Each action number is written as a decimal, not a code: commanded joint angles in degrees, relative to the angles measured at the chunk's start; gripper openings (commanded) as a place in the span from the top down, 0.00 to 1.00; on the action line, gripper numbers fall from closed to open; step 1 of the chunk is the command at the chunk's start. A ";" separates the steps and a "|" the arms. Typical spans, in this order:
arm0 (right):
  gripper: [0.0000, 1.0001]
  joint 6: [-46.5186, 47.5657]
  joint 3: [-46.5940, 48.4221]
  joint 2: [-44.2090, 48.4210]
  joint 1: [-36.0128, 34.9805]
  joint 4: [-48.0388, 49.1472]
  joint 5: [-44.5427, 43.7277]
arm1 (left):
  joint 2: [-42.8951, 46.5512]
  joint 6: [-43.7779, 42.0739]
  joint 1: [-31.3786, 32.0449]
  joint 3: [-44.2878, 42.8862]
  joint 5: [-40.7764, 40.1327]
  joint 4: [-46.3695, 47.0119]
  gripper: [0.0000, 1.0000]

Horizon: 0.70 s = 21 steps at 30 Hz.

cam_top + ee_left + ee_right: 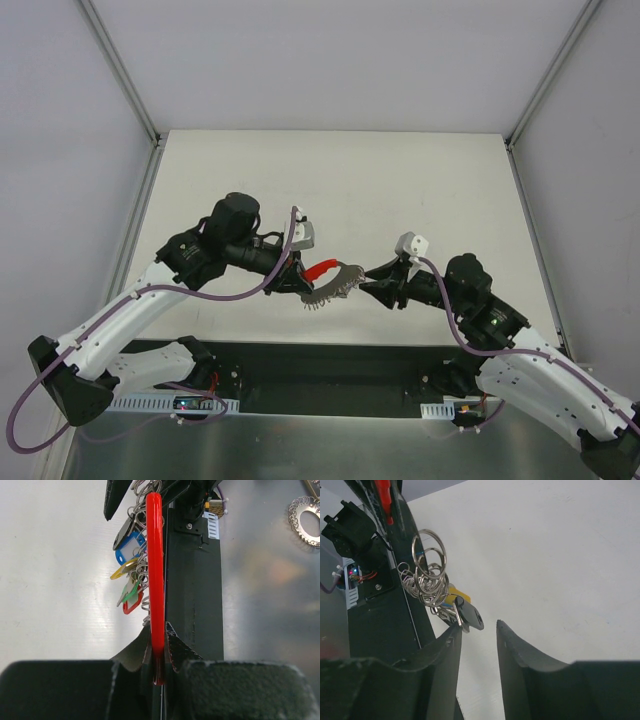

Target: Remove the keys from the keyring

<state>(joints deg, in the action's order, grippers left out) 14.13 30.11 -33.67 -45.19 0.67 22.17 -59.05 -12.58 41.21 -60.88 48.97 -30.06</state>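
Note:
My left gripper (300,272) (159,656) is shut on the red handle of the grey metal keyring and holds it above the table. From the keyring hang tangled silvery rings and the keys (335,287). The keys have blue (127,550), yellow (122,571), green (131,592) and red (132,606) heads. My right gripper (368,276) (477,630) is open at the bunch's right side. A black key head (471,616) rests against its left fingertip (454,632), with nothing pinched between the fingers.
A black base strip (330,365) runs along the table's near edge under both arms. A toothed metal ring (305,520) lies on the metal surface beyond it. The white table (400,190) stretches back to grey walls with metal rails on both sides.

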 commanded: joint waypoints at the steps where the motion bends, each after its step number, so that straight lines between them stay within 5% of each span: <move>1: 0.60 -1.12 -0.31 -0.25 -0.77 4.51 3.84 | -0.02 -1.13 0.10 -3.10 1.30 0.80 1.00; 8: 0.54 -1.12 -1.02 -1.31 -1.83 6.80 2.79 | -0.63 -0.87 0.01 -3.28 1.57 0.80 1.00; 14: 0.68 -0.16 -0.93 -2.27 -2.36 6.54 -2.30 | -0.54 -1.13 0.01 -3.54 1.31 0.01 1.00; 21: 0.71 0.02 -1.37 -3.42 -3.06 8.47 -4.42 | -0.01 -0.78 0.01 -4.16 -1.85 -1.83 1.00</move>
<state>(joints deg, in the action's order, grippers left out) 13.74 28.88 -36.75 -47.48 4.43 20.03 -59.92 -12.69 41.21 -62.15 48.58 -31.83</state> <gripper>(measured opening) 0.296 0.040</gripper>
